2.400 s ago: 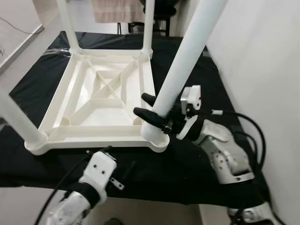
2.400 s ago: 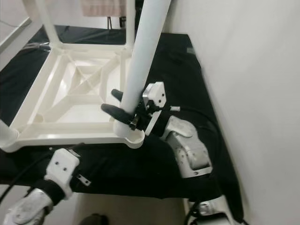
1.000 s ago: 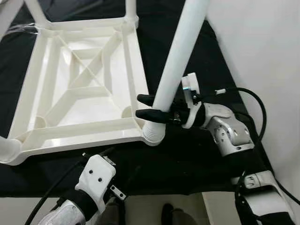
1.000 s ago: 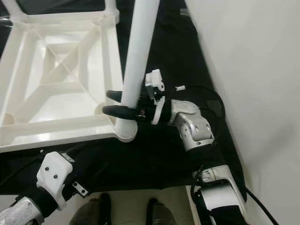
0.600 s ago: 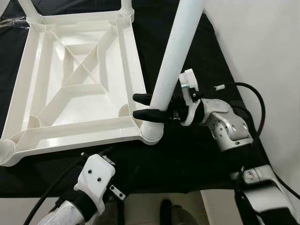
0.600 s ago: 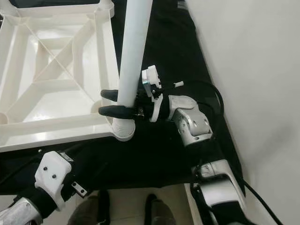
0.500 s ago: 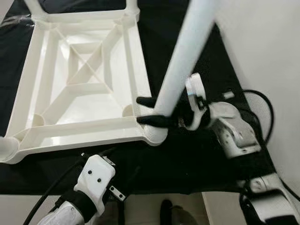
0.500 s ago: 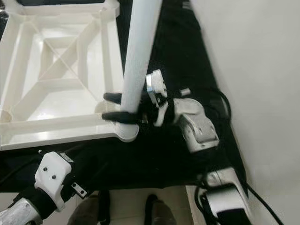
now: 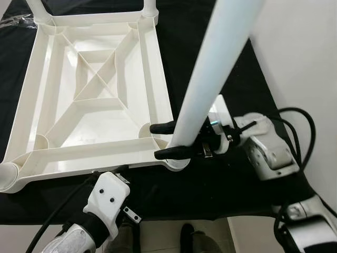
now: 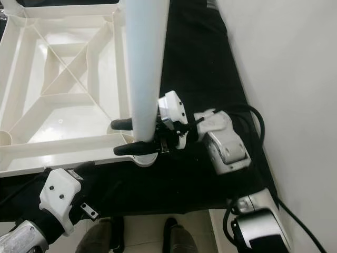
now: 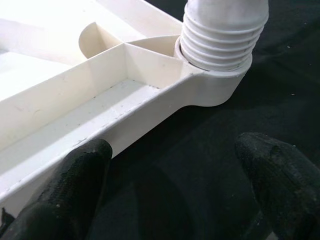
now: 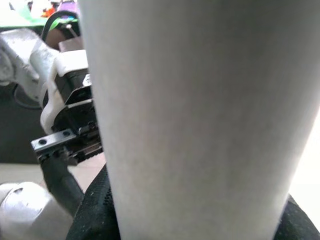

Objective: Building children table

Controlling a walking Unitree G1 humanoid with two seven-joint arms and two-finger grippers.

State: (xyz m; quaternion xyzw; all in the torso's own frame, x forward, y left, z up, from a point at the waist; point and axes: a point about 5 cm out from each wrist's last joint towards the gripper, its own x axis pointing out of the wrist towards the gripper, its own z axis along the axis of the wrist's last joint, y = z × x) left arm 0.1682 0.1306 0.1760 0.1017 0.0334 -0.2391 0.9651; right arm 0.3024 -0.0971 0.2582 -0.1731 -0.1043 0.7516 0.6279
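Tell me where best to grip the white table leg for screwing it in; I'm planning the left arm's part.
Grip the leg low on its smooth round shaft, just above the ribbed thread at the corner socket, coming in from the side. The right gripper holds it there, one finger on each side. The left gripper hangs open near the tabletop edge.

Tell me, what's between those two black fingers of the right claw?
The white table leg, low down near its socket, seen in both eye views.
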